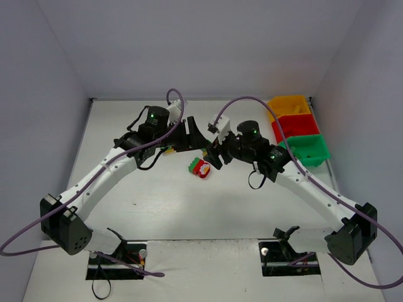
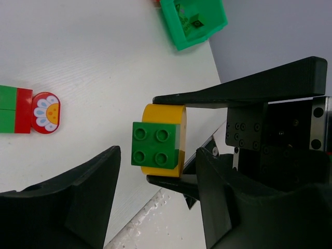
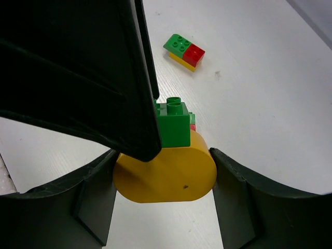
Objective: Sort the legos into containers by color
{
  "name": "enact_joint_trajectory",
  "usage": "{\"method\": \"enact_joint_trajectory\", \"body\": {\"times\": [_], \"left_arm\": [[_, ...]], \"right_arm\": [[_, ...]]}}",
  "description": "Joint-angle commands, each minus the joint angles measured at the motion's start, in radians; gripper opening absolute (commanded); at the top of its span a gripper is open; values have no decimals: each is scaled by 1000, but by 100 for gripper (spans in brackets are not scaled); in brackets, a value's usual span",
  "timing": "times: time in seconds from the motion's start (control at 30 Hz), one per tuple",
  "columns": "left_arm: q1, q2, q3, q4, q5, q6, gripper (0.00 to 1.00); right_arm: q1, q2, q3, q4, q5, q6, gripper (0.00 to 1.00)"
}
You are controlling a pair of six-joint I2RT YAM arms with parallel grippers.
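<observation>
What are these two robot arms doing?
The right gripper clamps a yellow rounded plastic brick with a small green studded brick stuck on it. The left gripper stands open around the green one, seemingly to pull it off. A yellow plastic bin, red bin and green bin stand far right.

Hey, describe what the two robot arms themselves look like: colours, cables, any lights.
The left arm and right arm match: long white links joined by chunky black joint housings. Each carries a loose purple cable and a small green light on its black wrist housing. The jaws are broad and matte black.
</observation>
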Motion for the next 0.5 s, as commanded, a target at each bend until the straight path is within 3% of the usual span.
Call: {"method": "enact_joint_trajectory", "body": {"times": [0.0,0.07,0.1,0.37,0.47], "left_arm": [[4,1,26,99,47,-46,53],[4,7,26,102,50,-49,49],[5,6,25,105,50,-52,40],[22,18,22,131,94,-80,1],[69,6,0,157,122,-115,0]], "right_arm": [[7,-34,26,109,-23,-6,2],[10,-34,25,113,-26,-1,2],[9,-33,25,116,-27,-1,2],[10,-33,5,129,2,-6,2],[9,-36,-29,129,29,-14,2]]}}
